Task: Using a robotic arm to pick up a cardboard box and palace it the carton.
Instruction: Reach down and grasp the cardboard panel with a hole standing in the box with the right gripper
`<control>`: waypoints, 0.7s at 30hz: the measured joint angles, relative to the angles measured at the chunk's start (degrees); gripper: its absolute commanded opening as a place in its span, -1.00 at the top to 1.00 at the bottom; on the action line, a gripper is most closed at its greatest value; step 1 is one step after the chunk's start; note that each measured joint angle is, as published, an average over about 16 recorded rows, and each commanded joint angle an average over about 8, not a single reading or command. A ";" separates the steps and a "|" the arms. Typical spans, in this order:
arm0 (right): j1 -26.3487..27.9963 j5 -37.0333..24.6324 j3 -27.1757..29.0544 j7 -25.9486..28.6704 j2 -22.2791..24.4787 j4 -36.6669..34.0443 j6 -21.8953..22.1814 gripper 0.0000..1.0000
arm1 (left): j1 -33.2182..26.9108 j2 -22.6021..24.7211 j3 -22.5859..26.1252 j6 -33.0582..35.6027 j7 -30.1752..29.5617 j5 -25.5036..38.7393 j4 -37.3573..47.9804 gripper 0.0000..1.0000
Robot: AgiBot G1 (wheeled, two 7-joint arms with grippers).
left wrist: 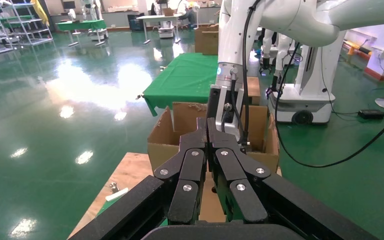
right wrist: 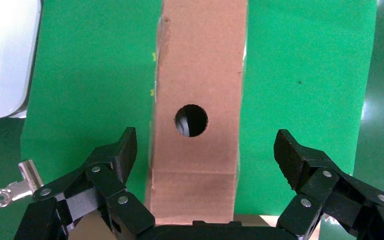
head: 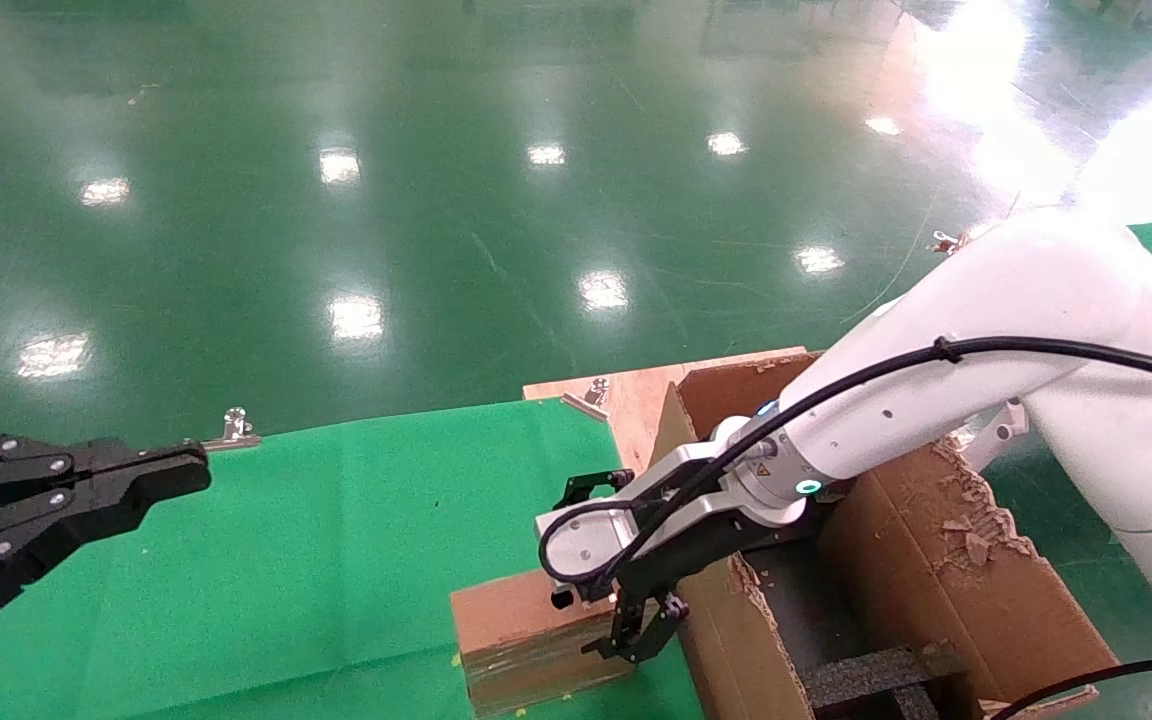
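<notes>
While the small flat brown cardboard box [right wrist: 197, 100] lies on the green-covered surface [head: 336, 540] beside the large corrugated carton [head: 936, 590], the right end effector [right wrist: 205, 160] spreads wide, empty, straddling its narrow holed end; left end effector [head: 151, 480] parked closed, farther off.

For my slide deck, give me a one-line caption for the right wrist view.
Open black right gripper straddling the small brown cardboard box with a round hole, on the green cloth.

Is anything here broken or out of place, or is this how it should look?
The big carton is battered: its flap edges are torn and ragged, with shreds of cardboard peeling off. The small cardboard box looks intact, its round hole neat, standing on the green cloth between the open fingers of the right gripper. The left gripper is shut, off to the side.
</notes>
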 measured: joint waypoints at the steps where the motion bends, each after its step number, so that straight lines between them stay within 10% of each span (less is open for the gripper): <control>1: 0.09 0.06 -0.17 -0.02 -0.01 -0.02 -0.02 0.88 | 0.00 0.00 0.00 0.00 0.00 0.00 0.00 -1.00; 21: 0.55 0.55 -0.98 -0.20 -0.01 -0.20 -0.03 1.00 | 0.01 -0.01 0.00 -0.01 0.00 -0.01 0.02 -1.00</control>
